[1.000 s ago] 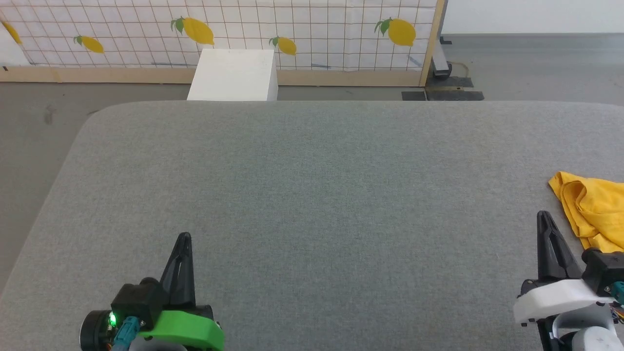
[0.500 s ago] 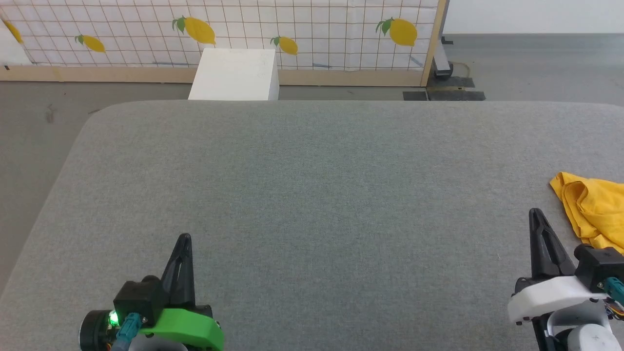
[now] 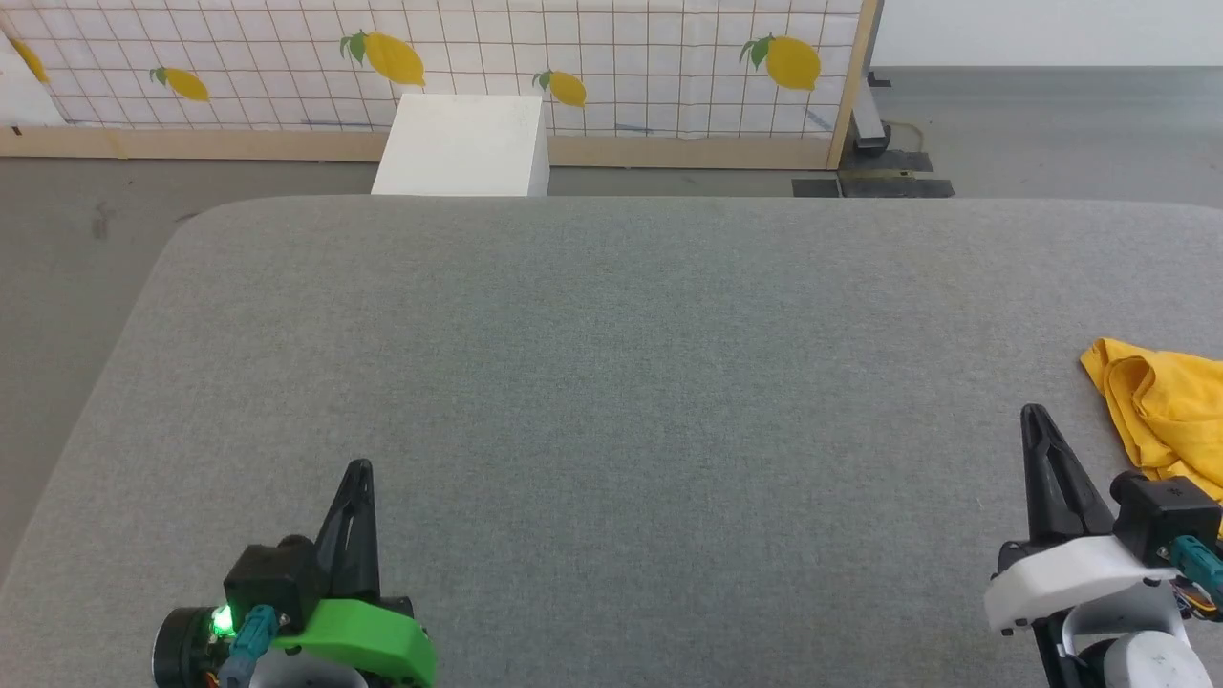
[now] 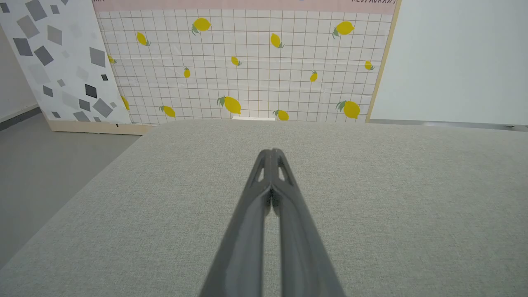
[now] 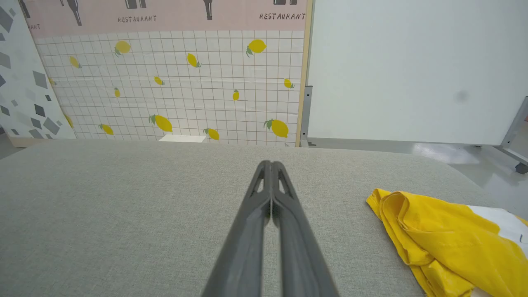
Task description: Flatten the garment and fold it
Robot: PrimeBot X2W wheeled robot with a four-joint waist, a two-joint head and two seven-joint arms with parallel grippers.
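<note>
Yellow cotton garment point(image 5: 437, 243) sits bunched on the grey padded table point(image 3: 611, 334) just right of the right gripper point(image 5: 268, 166) fingers, well right of the left gripper point(image 4: 272, 152), both pairs closed and empty; probably light and limp, so pinch the rolled edge nearest the right fingertips.

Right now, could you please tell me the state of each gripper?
The left gripper: jaws closed, holding nothing.
The right gripper: jaws closed, holding nothing; the garment lies apart on its right.
</note>
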